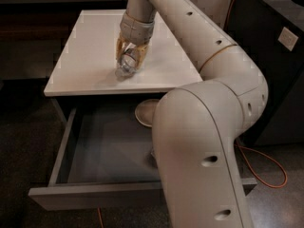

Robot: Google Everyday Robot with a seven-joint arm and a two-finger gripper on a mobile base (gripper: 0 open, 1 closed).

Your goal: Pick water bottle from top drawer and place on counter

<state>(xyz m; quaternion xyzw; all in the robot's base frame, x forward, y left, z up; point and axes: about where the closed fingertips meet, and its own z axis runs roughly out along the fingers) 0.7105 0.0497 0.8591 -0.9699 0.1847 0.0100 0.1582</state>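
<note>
Hanging over the front half of the white tabletop (80,56), the gripper (129,55) points down from the wrist, its fingers opening around the water bottle (125,68). The bottle sits directly under the gripper and between the fingers. Its long axis is tilted rather than upright, with the lower end pointing toward the front-left. That lower end is at or just above the slab; whether it touches cannot be told.

I judge the carry done and the set-down to be the step in hand: a short drop and release. The bottle is fairly near the front edge, with the open top drawer (90,146) right below it, so a tilted, round bottle could roll forward off the lip. There is much more bare slab to the left and behind.

A small round dish (144,112) lies at the back of the drawer. The robot's own arm (199,141) hides the drawer's right part.
</note>
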